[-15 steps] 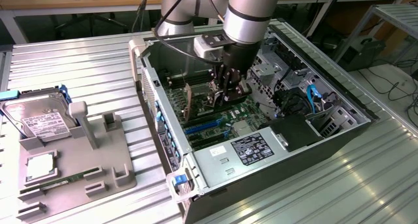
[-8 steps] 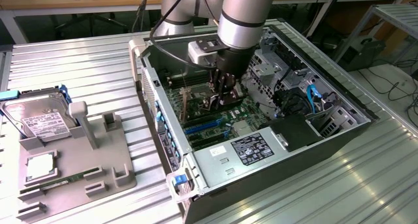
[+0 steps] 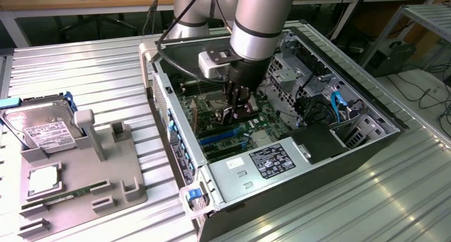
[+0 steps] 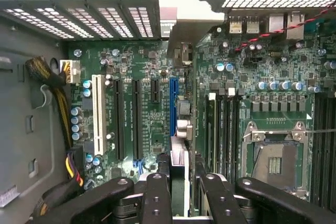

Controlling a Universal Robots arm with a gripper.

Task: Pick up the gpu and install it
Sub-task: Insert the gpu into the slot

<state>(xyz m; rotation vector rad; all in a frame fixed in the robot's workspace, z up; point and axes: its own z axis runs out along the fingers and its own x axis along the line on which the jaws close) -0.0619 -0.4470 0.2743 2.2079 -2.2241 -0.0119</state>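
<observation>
My gripper [image 3: 236,105] reaches down into the open computer case [image 3: 176,141], over the green motherboard [image 3: 211,102]. It is shut on the gpu [image 3: 231,115], a thin dark card held on edge. In the wrist view the gpu [image 4: 179,153] runs edge-on away from my gripper [image 4: 181,195], between the black fingers [image 4: 157,198]. Its silver end bracket [image 4: 185,51] points at the slotted rear wall of the case. The card hangs right above the blue expansion slot [image 4: 172,103]. I cannot tell whether its edge touches the slot.
Black slots and a white slot [image 4: 97,114] lie beside the blue one, and the processor socket [image 4: 275,158] is on the other side. A power supply [image 3: 275,158] fills the case's near corner. Outside, a grey holder [image 3: 77,184] carries a hard drive [image 3: 42,127] and a memory stick [image 3: 67,195].
</observation>
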